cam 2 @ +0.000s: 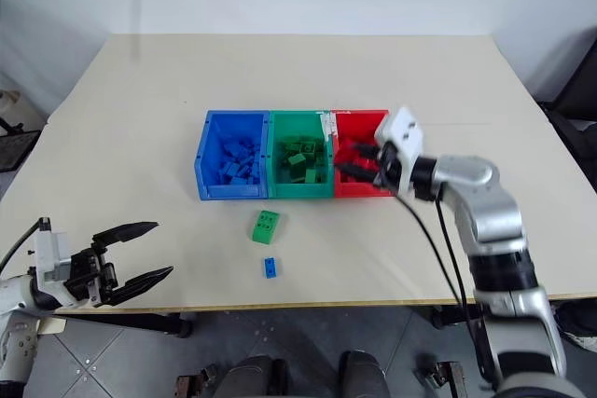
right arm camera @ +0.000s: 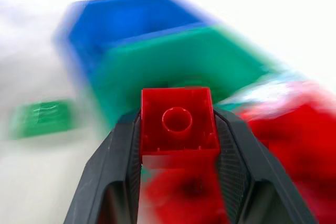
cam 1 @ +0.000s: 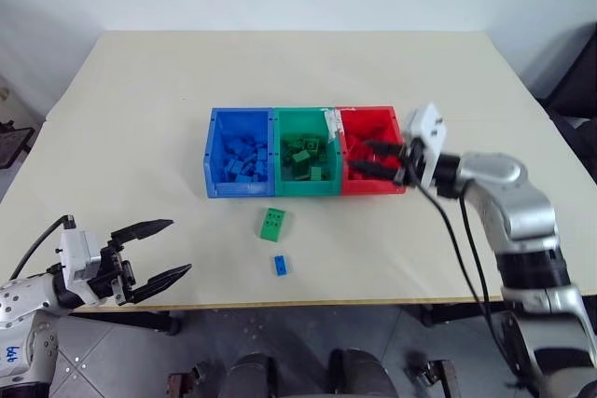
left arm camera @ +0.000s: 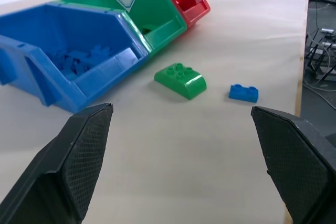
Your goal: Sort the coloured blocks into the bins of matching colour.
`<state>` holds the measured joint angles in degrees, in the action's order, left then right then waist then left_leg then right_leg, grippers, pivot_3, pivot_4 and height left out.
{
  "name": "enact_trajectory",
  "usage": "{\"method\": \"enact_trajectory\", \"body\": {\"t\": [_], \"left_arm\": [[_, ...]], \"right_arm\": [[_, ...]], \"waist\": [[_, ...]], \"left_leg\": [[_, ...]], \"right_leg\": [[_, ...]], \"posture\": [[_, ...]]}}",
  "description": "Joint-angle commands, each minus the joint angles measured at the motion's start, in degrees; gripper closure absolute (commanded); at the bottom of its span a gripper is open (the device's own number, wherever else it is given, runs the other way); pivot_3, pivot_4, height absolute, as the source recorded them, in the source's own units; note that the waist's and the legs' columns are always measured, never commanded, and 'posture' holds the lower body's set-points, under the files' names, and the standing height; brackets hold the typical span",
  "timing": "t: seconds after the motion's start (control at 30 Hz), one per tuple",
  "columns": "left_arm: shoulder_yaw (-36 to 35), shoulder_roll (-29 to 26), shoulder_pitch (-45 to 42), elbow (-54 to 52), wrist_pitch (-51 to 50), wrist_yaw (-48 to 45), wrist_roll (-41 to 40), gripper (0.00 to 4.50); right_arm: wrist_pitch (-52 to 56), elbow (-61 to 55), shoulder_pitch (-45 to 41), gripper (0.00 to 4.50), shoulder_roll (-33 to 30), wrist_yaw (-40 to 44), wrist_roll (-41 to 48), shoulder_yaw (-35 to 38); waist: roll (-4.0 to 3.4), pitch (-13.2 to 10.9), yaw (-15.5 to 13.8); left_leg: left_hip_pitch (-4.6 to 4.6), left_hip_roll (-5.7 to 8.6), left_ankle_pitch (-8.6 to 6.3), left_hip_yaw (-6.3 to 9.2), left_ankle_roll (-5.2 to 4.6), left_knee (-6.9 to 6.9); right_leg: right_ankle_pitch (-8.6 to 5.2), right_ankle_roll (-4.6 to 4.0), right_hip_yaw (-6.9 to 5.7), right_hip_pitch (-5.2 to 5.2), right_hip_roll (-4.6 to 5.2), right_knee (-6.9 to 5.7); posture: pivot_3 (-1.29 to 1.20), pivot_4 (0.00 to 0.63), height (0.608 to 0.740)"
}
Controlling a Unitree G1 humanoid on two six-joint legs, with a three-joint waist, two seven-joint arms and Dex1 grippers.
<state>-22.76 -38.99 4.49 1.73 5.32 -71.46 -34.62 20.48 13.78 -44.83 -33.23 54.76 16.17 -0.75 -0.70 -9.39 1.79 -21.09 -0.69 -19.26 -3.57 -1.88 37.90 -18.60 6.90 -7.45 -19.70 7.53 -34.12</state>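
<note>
Near edge, lower left: left pincer (cam 1: 154, 249) spread, holding nothing. Mid-frame on the worktop (cam 1: 140, 100) we see the blue brick (cam 1: 281, 265) and green brick (cam 1: 272, 223), unsorted. Beyond, right pincer (right arm camera: 178, 145) pinches a red square brick (right arm camera: 178, 121) over the red bin (cam 1: 392, 188). Risk: releasing near the rim, it may bounce out.

Even bright light, soft shadows on table (cam 1: 140, 100); right wrist view heavily motion-blurred; others sharp.
</note>
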Motion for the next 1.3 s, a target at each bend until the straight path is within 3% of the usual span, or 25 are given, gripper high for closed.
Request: {"method": "enact_trajectory", "body": {"t": [0.03, 0.07, 0.3, 0.47, 0.67, 0.9, 1.13, 1.3], "left_arm": [[0.0, 0.1, -1.0, 1.0, 0.6, -0.5, 0.0, 0.00], [0.2, 0.1, -1.3, 1.3, 0.8, -0.5, 0.0, 0.00], [-0.1, 0.2, -1.5, 1.2, 1.0, -0.4, -0.1, 0.00], [-0.6, 0.1, -0.9, 1.2, 1.1, -0.5, -0.3, 0.00], [-0.7, -0.1, -1.2, 2.1, 1.3, -0.9, -0.2, 0.00], [-0.7, -0.4, -1.9, 3.5, 1.5, -1.7, -0.1, 0.00], [-0.1, -0.3, -1.8, 3.0, 1.1, -2.0, 0.1, 0.00], [1.3, 1.1, 1.6, -5.8, -1.0, 1.9, 0.0, 0.00]], "right_arm": [[-6.8, 10.3, -4.1, 3.02, 0.8, -0.6, -3.7, -0.8], [-8.2, 13.3, -5.6, 2.31, 1.1, -0.7, -4.7, -1.2], [-11.8, 17.7, -7.7, 0.10, 0.7, 1.6, -6.1, -1.5], [-10.2, 10.8, -4.1, 0.04, -2.6, 6.9, -3.3, 0.1], [-8.0, -1.6, 8.7, 0.04, -11.4, 20.3, 4.5, 3.6], [-12.5, -4.7, 21.5, 0.04, -17.6, 27.9, 8.1, 8.8], [-13.4, -5.5, 27.4, 0.04, -19.1, 30.1, 11.2, 12.5], [-14.8, -5.1, 26.7, 0.04, -18.4, 32.7, 12.4, 11.1]], "waist": [[0.01, 0.0, 0.0], [0.01, 0.0, 0.1], [0.00, 0.0, 0.0], [0.00, 0.0, -0.2], [0.00, 0.0, -0.6], [0.00, 0.0, -0.4], [0.00, 0.0, -0.4], [0.00, 0.0, -0.3]], "left_leg": [[-0.01, 0.00, 0.00, 0.02, 0.00, -0.02], [0.00, 0.01, -0.01, 0.00, -0.01, -0.02], [-0.05, 0.03, 0.02, -0.08, -0.04, 0.04], [-0.06, 0.02, 0.02, -0.07, -0.04, 0.06], [-0.05, 0.04, 0.00, 0.09, -0.07, 0.06], [0.00, 0.01, 0.01, -0.06, -0.06, 0.05], [0.01, 0.00, 0.01, -0.08, -0.06, 0.05], [0.01, -0.02, 0.01, -0.07, -0.06, 0.06]], "right_leg": [[0.00, 0.00, -0.03, -0.02, 0.00, -0.06], [0.00, 0.00, -0.03, -0.04, 0.00, -0.10], [0.00, 0.00, -0.10, -0.03, -0.02, -0.10], [0.00, 0.00, -0.09, -0.02, 0.00, -0.09], [0.01, 0.02, -0.10, 0.14, 0.02, 0.06], [0.01, 0.02, -0.10, 0.16, 0.00, 0.17], [0.01, 0.02, -0.07, 0.19, 0.01, 0.23], [0.01, 0.02, -0.05, 0.19, 0.02, 0.24]], "posture": [[0.00, 0.150, 0.740], [0.00, 0.150, 0.740], [0.00, 0.150, 0.740], [0.00, 0.150, 0.740], [0.00, 0.150, 0.740], [0.00, 0.150, 0.740], [0.00, 0.150, 0.740], [0.00, 0.150, 0.740]]}}
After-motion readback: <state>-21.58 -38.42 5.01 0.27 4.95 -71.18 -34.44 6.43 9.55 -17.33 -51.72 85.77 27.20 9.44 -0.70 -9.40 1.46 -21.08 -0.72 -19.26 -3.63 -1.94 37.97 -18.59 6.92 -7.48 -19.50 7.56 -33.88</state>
